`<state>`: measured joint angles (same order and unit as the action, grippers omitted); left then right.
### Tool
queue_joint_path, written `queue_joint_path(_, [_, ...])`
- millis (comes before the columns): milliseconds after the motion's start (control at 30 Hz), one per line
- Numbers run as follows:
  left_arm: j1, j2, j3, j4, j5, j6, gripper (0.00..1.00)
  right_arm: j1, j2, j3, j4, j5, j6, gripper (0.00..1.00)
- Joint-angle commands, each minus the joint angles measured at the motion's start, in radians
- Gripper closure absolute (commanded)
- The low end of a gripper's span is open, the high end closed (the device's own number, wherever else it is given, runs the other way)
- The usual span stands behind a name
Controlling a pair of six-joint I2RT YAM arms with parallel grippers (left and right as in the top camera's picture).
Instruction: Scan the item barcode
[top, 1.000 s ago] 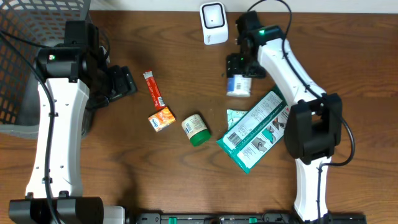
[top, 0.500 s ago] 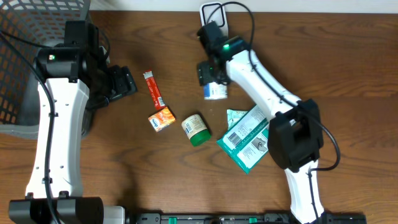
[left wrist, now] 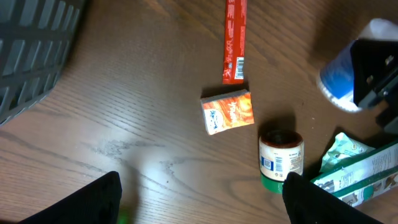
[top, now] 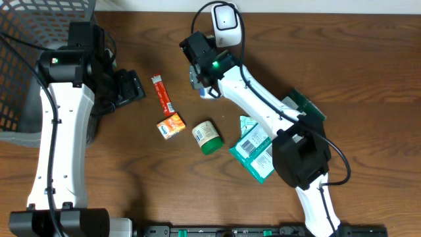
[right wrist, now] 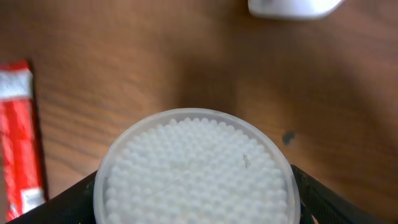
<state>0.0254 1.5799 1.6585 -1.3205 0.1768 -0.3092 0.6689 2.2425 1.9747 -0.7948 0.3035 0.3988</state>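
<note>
The right pincer (top: 202, 74) held the round tub of cotton swabs (right wrist: 196, 163) off the table (top: 342, 59), jaws set wide around its sides. The tub hung near the white scanner (top: 225, 23), just below and to the left of it in the overhead view. So the pick-up looked done and the presenting step was on. No barcode showed on the tub: the wrist view gave only its clear top and the swab tips. Whether the scanner had read anything, I couldn't tell. My read was that the tub needed turning until its label faced the scanner window.

The left pincer (left wrist: 202, 186) hovered wide and empty. The red sachet (top: 162, 94), orange box (top: 170, 126), green-lidded jar (top: 208, 137) and green pouch (top: 260, 148) lay waiting on the table.
</note>
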Motion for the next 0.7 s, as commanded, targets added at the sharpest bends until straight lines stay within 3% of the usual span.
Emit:
queue_joint_path(0, [0.000,-0.016,0.011,-0.003,-0.006,0.010,0.16,0.031,-0.036,-0.047,0.068,0.090,0.016,0.41])
queue_joint_path(267, [0.000,-0.016,0.011,-0.003,-0.006,0.010,0.16,0.058,-0.036,-0.243,0.273,0.093,-0.039,0.41])
queue_joint_path(533, [0.000,-0.016,0.011,-0.003,-0.006,0.010,0.16,0.071,-0.049,-0.253,0.202,0.132,-0.055,0.34])
queue_joint_path(667, [0.000,-0.016,0.011,-0.003,-0.006,0.010,0.16,0.070,-0.091,-0.253,0.183,0.129,-0.055,0.37])
